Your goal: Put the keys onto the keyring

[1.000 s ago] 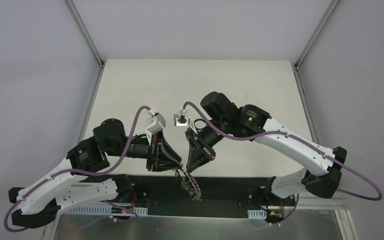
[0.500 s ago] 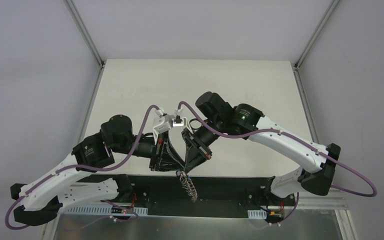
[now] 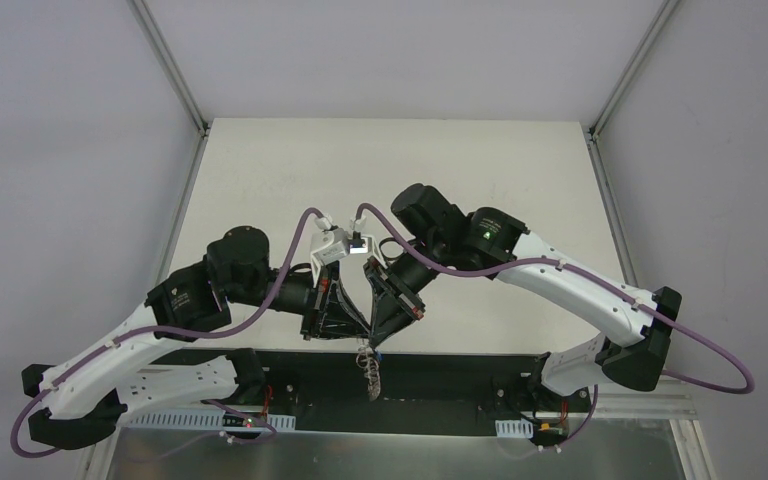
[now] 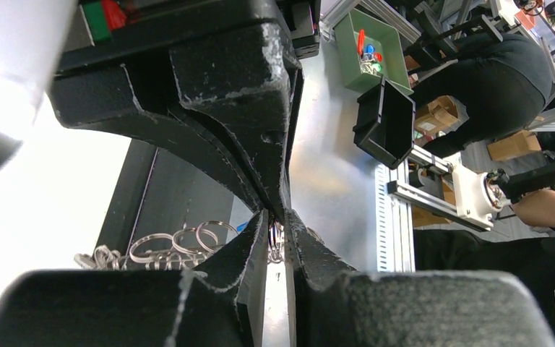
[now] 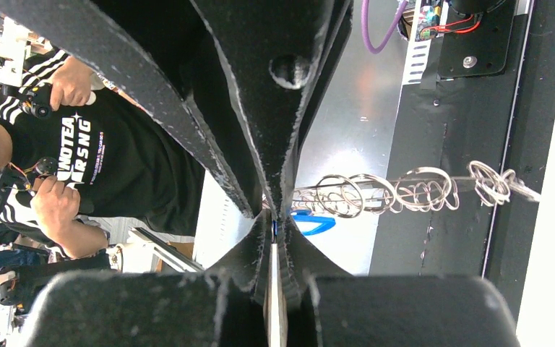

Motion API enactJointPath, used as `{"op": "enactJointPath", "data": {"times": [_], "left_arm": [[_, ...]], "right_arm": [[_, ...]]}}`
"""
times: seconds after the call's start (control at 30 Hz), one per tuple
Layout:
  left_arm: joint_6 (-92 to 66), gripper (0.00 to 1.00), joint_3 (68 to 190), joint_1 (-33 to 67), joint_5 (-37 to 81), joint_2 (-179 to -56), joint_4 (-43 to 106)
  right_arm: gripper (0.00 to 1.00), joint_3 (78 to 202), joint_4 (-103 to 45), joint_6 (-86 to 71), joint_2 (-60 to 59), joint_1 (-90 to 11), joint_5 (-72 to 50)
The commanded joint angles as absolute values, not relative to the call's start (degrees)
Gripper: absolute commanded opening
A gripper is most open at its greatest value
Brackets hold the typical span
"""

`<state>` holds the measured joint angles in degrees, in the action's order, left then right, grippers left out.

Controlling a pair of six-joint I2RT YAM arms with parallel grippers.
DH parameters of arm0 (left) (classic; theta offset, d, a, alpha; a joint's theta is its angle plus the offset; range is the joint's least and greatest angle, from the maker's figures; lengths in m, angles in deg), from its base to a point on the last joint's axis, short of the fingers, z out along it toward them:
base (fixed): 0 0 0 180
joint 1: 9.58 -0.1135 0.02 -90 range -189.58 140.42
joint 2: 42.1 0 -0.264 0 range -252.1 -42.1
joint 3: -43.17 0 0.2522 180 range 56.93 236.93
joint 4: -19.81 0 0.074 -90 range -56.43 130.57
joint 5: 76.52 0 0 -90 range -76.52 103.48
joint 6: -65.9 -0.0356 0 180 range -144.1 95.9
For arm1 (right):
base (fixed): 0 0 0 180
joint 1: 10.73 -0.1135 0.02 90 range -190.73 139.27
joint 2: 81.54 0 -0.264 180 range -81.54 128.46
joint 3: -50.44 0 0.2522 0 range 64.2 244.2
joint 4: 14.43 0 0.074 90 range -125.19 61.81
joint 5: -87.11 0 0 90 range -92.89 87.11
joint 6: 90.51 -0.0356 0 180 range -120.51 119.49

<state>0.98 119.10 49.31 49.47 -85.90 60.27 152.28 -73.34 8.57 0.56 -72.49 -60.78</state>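
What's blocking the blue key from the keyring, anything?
Nothing visible. The blue key appears pinched in the right gripper, right beside the keyring loops, which the left gripper pinches. Only the fingertips crowd that spot.

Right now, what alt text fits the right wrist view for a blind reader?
The right gripper is shut mid-frame. A keyring of silver loops stretches right from near its tips, a blue tag beside them; a person in black behind.
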Motion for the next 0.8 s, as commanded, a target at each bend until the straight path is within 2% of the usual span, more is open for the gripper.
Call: {"op": "enactJointPath", "data": {"times": [0.0,0.23,0.77], "left_arm": [[1.2,0.13,121.4,49.7,52.2,-86.1,61.4],[0.8,0.21,121.5,49.7,51.3,-86.1,63.0],[0.7,0.15,121.4,49.7,52.9,-87.1,63.4]], "right_arm": [[0.0,155.1,-71.0,9.3,-0.7,-72.3,-61.4],[0.0,155.0,-70.7,9.1,-1.0,-72.3,-61.2],[0.0,155.2,-70.0,8.4,-0.9,-72.3,-60.3]]}}
